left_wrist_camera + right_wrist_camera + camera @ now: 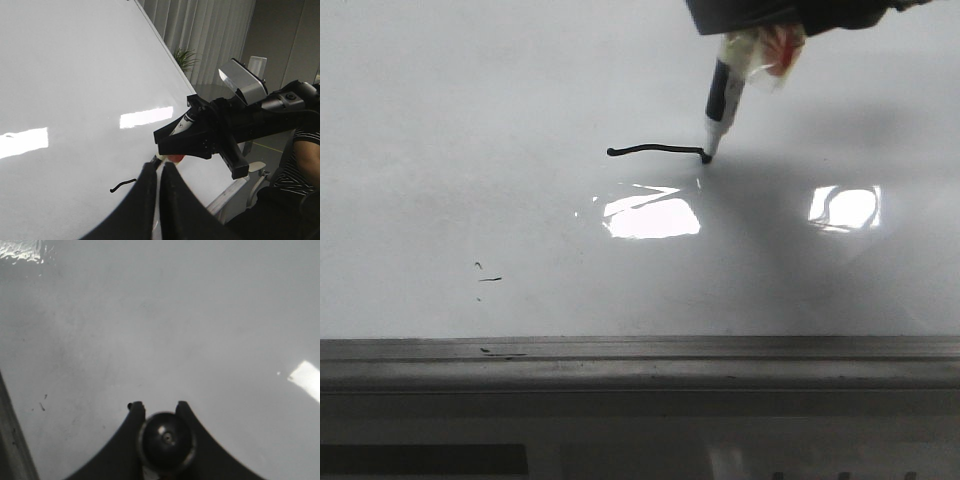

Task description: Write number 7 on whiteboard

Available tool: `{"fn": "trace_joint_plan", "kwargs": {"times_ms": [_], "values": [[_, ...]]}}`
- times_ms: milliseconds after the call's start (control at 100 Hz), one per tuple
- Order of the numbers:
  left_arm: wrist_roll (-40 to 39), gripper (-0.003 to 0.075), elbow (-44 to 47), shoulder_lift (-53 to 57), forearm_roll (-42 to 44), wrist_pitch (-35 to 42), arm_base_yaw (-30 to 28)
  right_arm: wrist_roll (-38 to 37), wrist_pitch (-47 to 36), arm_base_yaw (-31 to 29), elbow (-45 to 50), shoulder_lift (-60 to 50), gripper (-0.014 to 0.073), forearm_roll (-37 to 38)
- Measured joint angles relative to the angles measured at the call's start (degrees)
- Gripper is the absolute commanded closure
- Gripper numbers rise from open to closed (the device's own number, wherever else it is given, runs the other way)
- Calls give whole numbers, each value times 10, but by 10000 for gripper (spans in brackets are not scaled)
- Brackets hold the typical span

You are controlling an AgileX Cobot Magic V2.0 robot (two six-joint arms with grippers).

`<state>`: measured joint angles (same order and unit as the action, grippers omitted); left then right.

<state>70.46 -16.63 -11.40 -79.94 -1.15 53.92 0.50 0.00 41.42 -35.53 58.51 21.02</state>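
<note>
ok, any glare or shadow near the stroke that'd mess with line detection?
Front view: two bright glare patches on the whiteboard, the larger just below the number 7, not over it; a soft shadow falls right of the marker. Left wrist view: two light strips sit above the stroke, clear of it. Right wrist view: dim and grey, glare only at the edges, the marker's end blocks the stroke.

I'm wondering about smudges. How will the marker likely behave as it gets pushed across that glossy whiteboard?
The marker looks stiff, so it should not flex. The whiteboard shines with glare, so the tip will probably glide easily. The right gripper holds the round barrel, which might twist or slip under side load.
</note>
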Motion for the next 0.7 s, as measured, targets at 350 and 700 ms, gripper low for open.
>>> {"fn": "trace_joint_plan", "kwargs": {"times_ms": [350, 700], "values": [[0, 741, 0, 0, 0, 0, 0, -5, 22, 87, 61, -2, 636, -55], [0, 739, 0, 0, 0, -1, 0, -5, 103, 114, -14, -40, 636, -51]]}}
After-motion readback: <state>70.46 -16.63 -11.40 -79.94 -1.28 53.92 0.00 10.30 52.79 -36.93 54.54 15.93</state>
